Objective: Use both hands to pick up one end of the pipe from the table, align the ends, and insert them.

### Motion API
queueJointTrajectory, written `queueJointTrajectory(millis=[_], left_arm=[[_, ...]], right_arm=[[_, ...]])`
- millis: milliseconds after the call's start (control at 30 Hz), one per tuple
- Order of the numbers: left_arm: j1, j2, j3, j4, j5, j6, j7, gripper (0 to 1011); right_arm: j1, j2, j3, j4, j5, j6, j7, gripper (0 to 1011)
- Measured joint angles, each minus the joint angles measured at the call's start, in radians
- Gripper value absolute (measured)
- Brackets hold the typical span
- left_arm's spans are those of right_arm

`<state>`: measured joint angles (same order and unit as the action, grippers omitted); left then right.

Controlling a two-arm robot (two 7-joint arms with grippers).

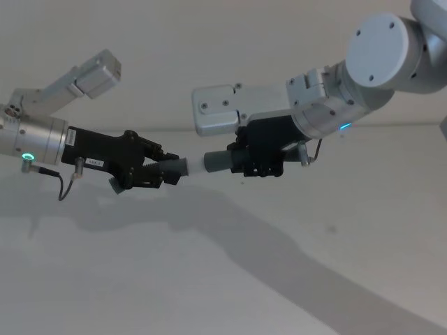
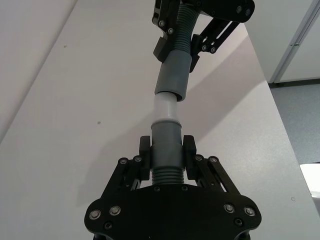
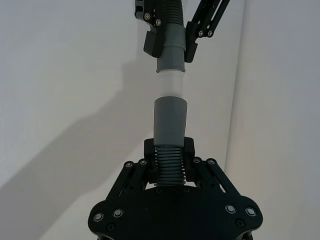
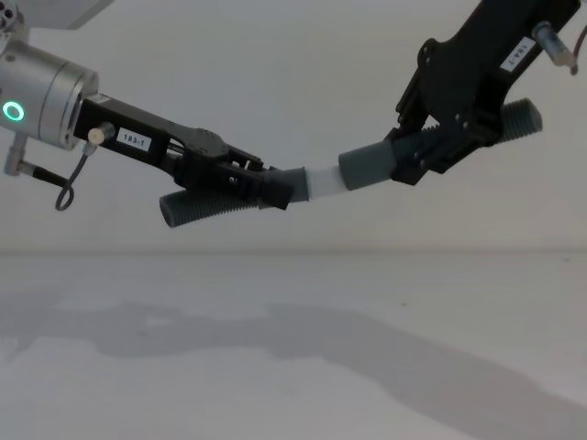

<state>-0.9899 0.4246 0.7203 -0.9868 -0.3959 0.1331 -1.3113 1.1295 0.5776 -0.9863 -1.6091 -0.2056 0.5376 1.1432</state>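
The left gripper (image 2: pixel 167 159) is clamped on the tip piece (image 2: pixel 165 150) and the right gripper (image 3: pixel 169 156) on the cuff piece (image 3: pixel 169 135), both held above the bench (image 1: pixel 209 279). The white tip (image 2: pixel 165 107) sits partly in the cuff (image 2: pixel 172 75). The pieces meet at a slight angle, so pushing could jam the tip or make one piece slip.

The head view looks down on the white surface (image 1: pixel 209 279); the chest view looks level across it. Each wrist view looks close along its own hand toward the other, sharing the pipe joint (image 2: pixel 166 107).
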Motion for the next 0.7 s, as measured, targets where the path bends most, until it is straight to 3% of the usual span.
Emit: queueJointTrajectory(millis=[700], left_arm=[[0.000,0.001,0.000,0.000,0.001,0.000,0.000,358]], right_arm=[[0.001,0.001,-0.003,-0.002,0.003,0.012,-0.003,286]])
